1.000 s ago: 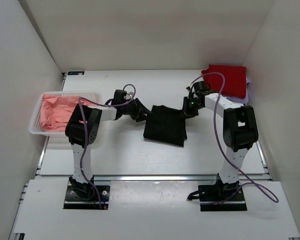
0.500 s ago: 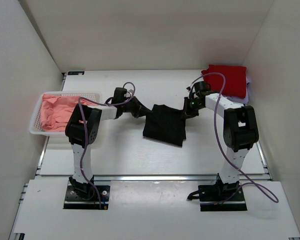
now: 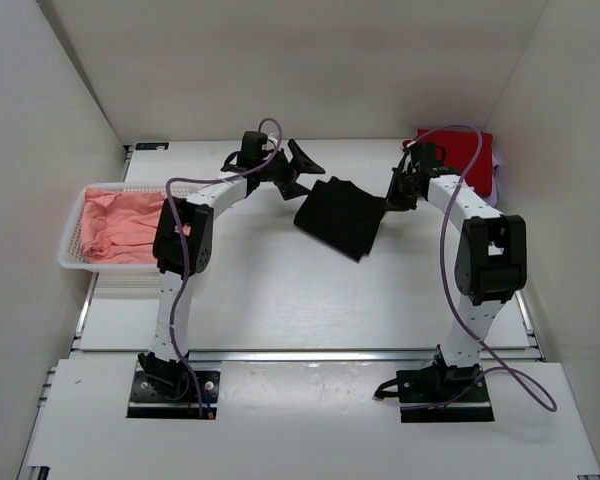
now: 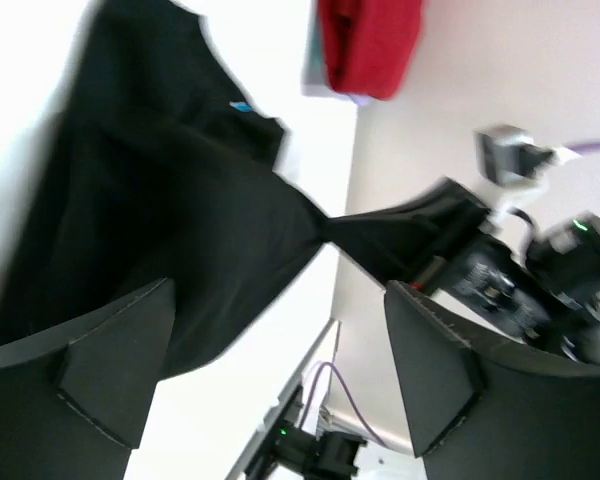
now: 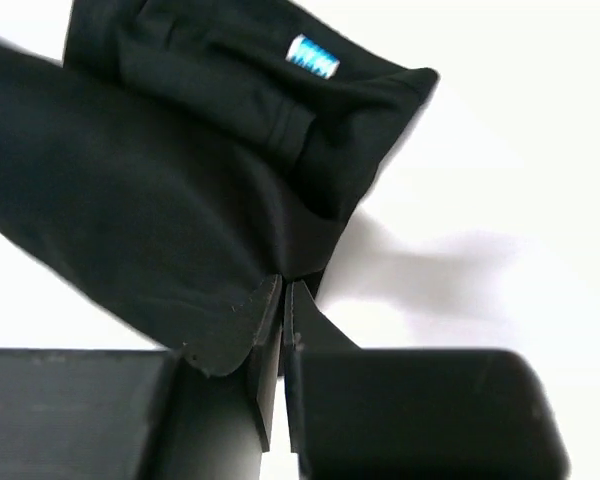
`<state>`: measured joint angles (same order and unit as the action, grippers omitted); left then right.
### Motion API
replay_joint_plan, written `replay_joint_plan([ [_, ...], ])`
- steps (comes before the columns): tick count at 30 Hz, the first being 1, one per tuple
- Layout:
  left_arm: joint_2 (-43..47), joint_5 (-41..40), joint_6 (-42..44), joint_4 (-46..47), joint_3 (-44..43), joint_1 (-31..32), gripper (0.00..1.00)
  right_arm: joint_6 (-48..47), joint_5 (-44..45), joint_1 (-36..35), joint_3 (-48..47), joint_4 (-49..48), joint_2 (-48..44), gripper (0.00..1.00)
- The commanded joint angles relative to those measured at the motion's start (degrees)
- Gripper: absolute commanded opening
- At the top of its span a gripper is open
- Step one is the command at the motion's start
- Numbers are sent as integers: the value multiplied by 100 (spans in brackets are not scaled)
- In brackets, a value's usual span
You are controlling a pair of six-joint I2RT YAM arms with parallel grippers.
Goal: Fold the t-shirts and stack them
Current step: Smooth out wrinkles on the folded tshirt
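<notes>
The black t-shirt (image 3: pixel 340 215) is in the middle of the white counter (image 3: pixel 280 290), toward the far side, between the two arms. It is folded into a compact shape. In the right wrist view a small blue label (image 5: pixel 312 57) shows on the folded layers near the collar.

The right end effector (image 3: pixel 390 200) is closed, and its two fingers pinch the right edge of the black t-shirt. In the right wrist view the fingertips (image 5: pixel 283 285) meet with only a thin piece of cloth between them. The left wrist view shows the same grip from the other side: the cloth is pulled to a narrow point where the right end effector takes it. The pinched edge seems a little raised, because a soft shadow lies on the counter beside it. Whether the rest of the shirt rests flat I cannot tell for sure.

The left end effector (image 3: pixel 302 172) is just beside the far left corner of the black t-shirt. It is wide open and holds nothing. In its own wrist view the two fingers (image 4: pixel 110 370) stand far apart, and the shirt is seen between them but not touched.

The red t-shirt (image 3: pixel 460 160) lies folded in the far right corner of the counter, with a pale lilac cloth (image 4: pixel 312 72) showing under its edge. At the left side, a white mesh basket (image 3: pixel 80 262) contains crumpled salmon-pink t-shirts (image 3: pixel 115 225).
</notes>
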<state>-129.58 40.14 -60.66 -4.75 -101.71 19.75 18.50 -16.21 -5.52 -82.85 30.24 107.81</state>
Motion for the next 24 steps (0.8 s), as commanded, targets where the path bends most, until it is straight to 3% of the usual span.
replay_joint_plan([
  [1,-357,-103,195,-491,-524,3,98,303,987,-36,-126,-421,126,4],
  [5,-419,-59,336,-738,-780,-76,99,171,1181,-107,-72,-1020,179,15],
  [7,-157,-24,310,-641,-447,-146,99,154,980,-72,-249,-889,398,39],
  [12,758,-129,99,149,1247,-287,99,83,917,-151,-101,-941,346,72],
  [14,1021,-25,63,255,1705,-322,99,179,944,-195,-126,-723,416,79],
  [23,1786,-23,37,335,2480,-401,98,900,1120,-634,-232,-413,865,81],
  [24,1839,2,11,317,2489,-358,99,1005,1120,-687,-162,-466,865,98],
])
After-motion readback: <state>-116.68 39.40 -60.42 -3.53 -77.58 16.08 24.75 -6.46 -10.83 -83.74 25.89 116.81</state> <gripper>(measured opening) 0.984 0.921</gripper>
